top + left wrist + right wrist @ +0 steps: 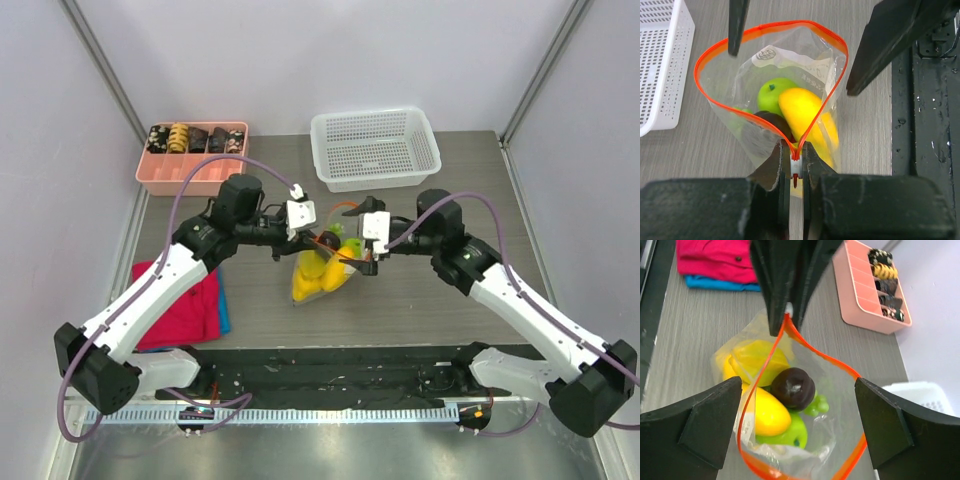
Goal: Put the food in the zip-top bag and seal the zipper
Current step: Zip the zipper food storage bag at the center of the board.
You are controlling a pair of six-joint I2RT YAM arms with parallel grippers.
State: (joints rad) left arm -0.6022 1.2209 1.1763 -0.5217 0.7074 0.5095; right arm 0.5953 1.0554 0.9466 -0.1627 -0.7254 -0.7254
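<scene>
The fruit is loaded and the sealing step is in hand; on the grey worktop (pixel 450 290), at far left, lies a folded red-pink cloth (pixel 180 305), with a pink tray of rolled-up socks behind it. The left claw (pixel 795 152) is clamped narrow on one end of the orange-red zipper (pixel 785 23), holding the zip-top bag (pixel 790 50) in the middle of the worktop with its mouth gaping in a loop; inside show a green apple (pixel 772 92), a yellow lemon (pixel 802 107) and a dark plum (pixel 792 386). The right claw (pixel 797 390) stands wide, one finger on each side of the mouth, gripping nothing; a white basket (pixel 375 150) sits behind it. Next, I judge, it must close on the strip and run along it, pressing both tracks together. The bag bears a round mark and small print (pixel 765 54); neither is legible.
</scene>
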